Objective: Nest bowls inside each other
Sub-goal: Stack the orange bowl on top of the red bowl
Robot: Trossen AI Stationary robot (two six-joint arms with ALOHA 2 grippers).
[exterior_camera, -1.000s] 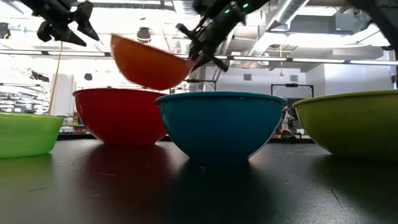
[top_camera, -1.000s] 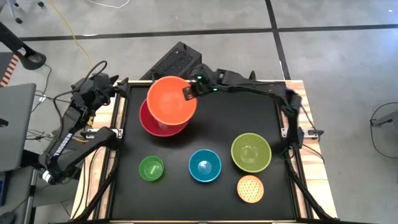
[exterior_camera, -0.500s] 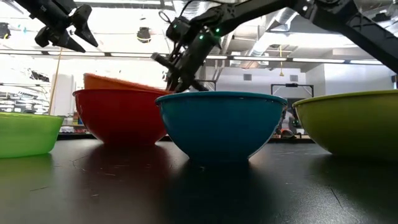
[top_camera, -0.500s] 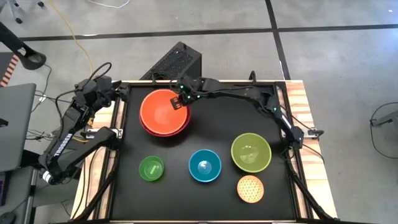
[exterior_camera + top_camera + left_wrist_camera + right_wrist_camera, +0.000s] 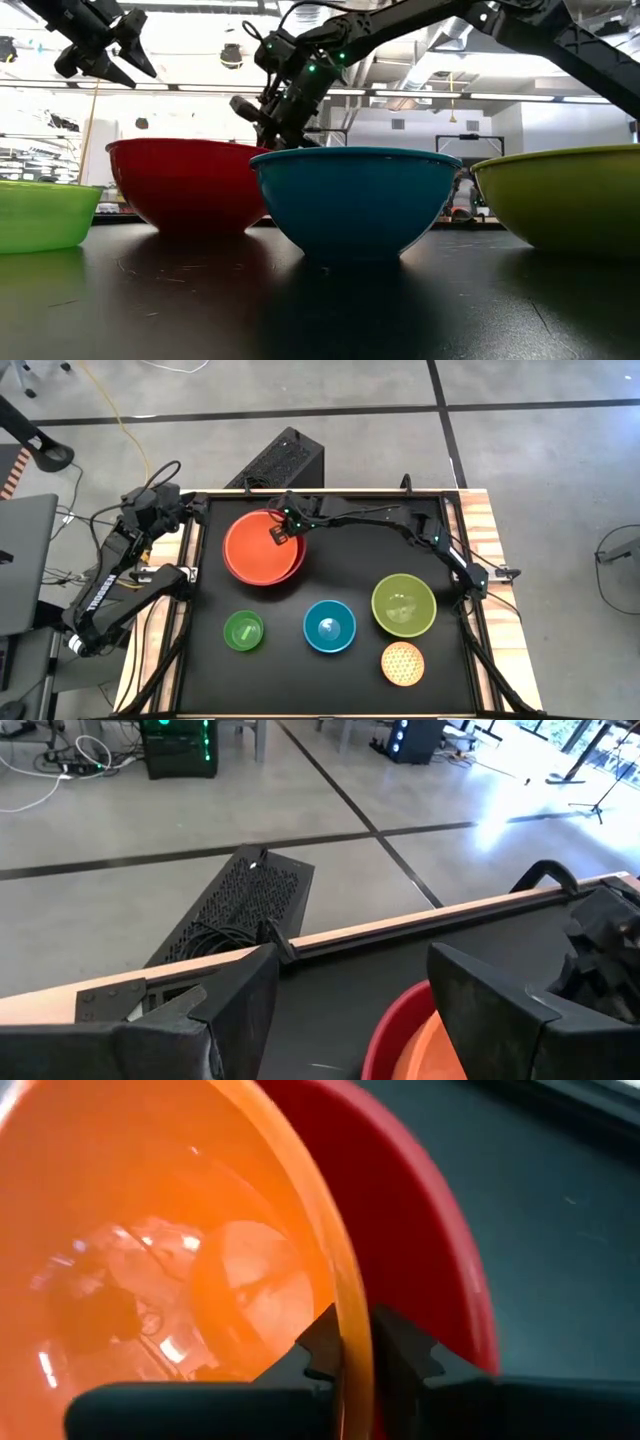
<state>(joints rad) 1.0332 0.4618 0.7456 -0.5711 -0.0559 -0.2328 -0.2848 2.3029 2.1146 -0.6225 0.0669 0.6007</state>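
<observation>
The orange bowl [image 5: 262, 548] sits inside the red bowl [image 5: 266, 582] at the table's far left, its bottom in the red bowl's hollow. My right gripper [image 5: 283, 532] stands at the orange bowl's far right rim, shut on it. In the low view only the red bowl [image 5: 185, 185] shows below the gripper [image 5: 262, 125]. My left gripper [image 5: 190, 510] hangs open over the table's far left corner, holding nothing. In the left wrist view it [image 5: 350, 1010] looks over the red bowl's edge [image 5: 395, 1030]. My right gripper pinches the orange bowl's rim [image 5: 345, 1300] on its far right side, one finger [image 5: 320, 1345] inside the bowl and the other outside, between the orange wall and the red one. The fingers slant down from the table's far right. The bowl rests level in the red bowl.
Along the near side stand a small green bowl [image 5: 243, 631], a blue bowl [image 5: 329, 626] and a yellow-green bowl [image 5: 404, 604], with a dotted yellow-orange bowl [image 5: 403, 663] at the near right. A black box [image 5: 280, 460] lies on the floor beyond the far edge.
My right gripper has gone down and toward the table's left and near edges with the orange bowl. The bowl hung tilted above the red bowl; it has sunk into the red bowl and now lies level there, hidden behind the red rim in the low view.
</observation>
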